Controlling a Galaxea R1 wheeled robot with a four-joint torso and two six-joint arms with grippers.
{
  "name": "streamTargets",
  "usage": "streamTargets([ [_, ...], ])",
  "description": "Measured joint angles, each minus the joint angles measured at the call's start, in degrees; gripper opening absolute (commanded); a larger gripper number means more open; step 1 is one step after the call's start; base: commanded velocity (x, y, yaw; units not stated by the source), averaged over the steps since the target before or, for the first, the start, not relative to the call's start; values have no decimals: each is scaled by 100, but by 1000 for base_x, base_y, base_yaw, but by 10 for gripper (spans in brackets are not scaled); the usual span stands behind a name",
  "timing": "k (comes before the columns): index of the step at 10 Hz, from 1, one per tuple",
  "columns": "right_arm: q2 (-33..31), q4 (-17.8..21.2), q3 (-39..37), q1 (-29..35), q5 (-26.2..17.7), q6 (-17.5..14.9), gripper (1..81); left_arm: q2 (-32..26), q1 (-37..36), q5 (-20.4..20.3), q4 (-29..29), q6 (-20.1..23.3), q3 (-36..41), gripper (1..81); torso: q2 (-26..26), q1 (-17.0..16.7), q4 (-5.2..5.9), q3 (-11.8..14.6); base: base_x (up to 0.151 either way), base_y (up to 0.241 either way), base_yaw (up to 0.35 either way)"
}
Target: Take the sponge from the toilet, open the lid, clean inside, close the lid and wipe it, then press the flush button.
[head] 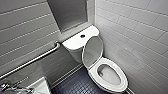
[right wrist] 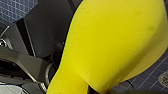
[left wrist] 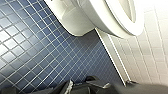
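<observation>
Close against our right wrist camera, the sponge [right wrist: 112,42] bulges bright yellow, off the toilet [head: 105,67] and hanging over the blue tiled floor [right wrist: 15,10]. We judge it clamped in the right pincer [right wrist: 91,88], whose dark tip peeks out from under the foam. The sponge sits right in the grasp, not beside it, so the pick-up looks done.

The lid [head: 93,50] stands raised, leaning back on the tank [head: 75,42], with the seat [head: 117,82] down around the open bowl [head: 110,75], so the opening is done too. Whether the bowl has been scrubbed we cannot tell. Left, by our reckoning, are cleaning inside if that is not finished, closing the lid, wiping it, and pressing the button [head: 82,36], which sits dark in the middle of the tank top.

Our left pincer [left wrist: 85,86] hangs low over the floor near the foot of the toilet, holding nothing that we can see. How wide it stands we cannot tell. A grab bar [head: 32,61] slants along the wall.
</observation>
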Motion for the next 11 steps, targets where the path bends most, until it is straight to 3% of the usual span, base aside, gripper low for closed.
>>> streamTargets([
  [1,134,308,-69,-46,-141,-380,10,0,-261,113,-224,0,0,811,0,0,0,0,0,0,0],
  [3,206,1475,-68,-126,-260,-1642,10,35,-697,269,-658,0,0,811,0,0,0,0,0,0,0],
  [4,206,1825,-44,-126,-227,-2042,10,123,-887,333,-868,0,-55,811,0,0,0,0,0,0,0],
  [6,176,1971,226,-206,-184,-2342,10,335,-1248,410,-1358,-22,-427,811,0,0,0,0,0,0,0],
  [8,149,1985,216,-485,-107,-2375,10,510,-1675,363,-1879,-41,-975,811,2,0,0,0,0,0,0],
  [11,129,1985,41,-418,17,-2400,10,818,-2009,330,-2493,-149,-1712,811,5,0,0,0,0,0,0],
])
